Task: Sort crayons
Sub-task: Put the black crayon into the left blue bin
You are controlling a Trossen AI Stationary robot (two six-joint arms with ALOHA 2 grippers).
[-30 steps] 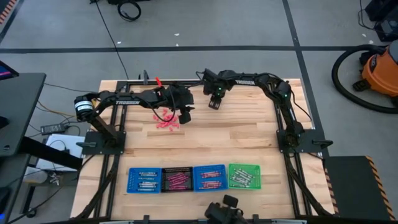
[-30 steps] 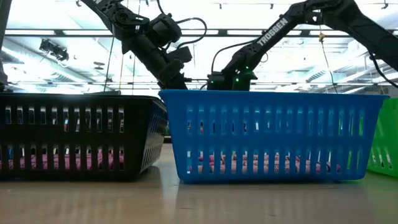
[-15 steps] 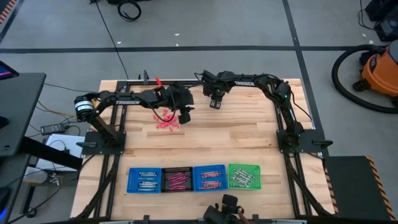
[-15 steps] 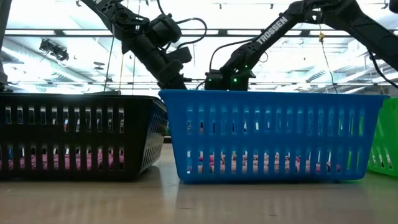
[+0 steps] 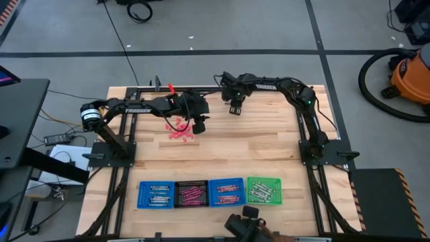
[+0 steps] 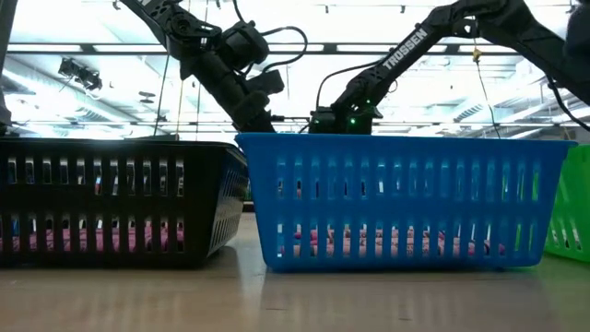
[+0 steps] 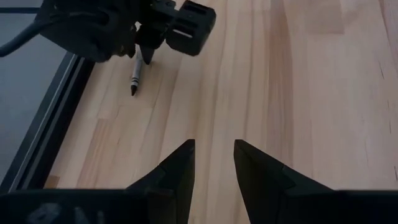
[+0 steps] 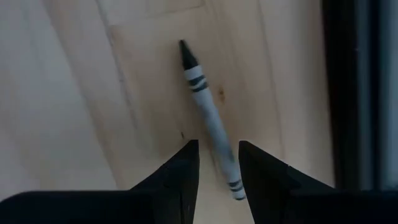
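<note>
A grey crayon (image 8: 208, 118) lies flat on the wood near the table's far edge; it also shows in the left wrist view (image 7: 135, 78). My right gripper (image 5: 235, 107) hangs over it, open, with a finger on either side of the crayon's blunt half, apart from it. A small heap of pink and red crayons (image 5: 179, 128) lies on the table at the far left. My left gripper (image 5: 198, 125) is open and empty just to the right of that heap, above bare wood (image 7: 214, 155).
Four trays stand in a row at the near edge: blue (image 5: 156, 193), black (image 5: 191, 193), blue (image 5: 226, 191) and green (image 5: 263, 189), each with crayons in it. A dark metal frame rail (image 8: 348, 93) runs along the far edge, close beside the grey crayon.
My right gripper has shifted a little toward the table's far edge, above the grey crayon.
</note>
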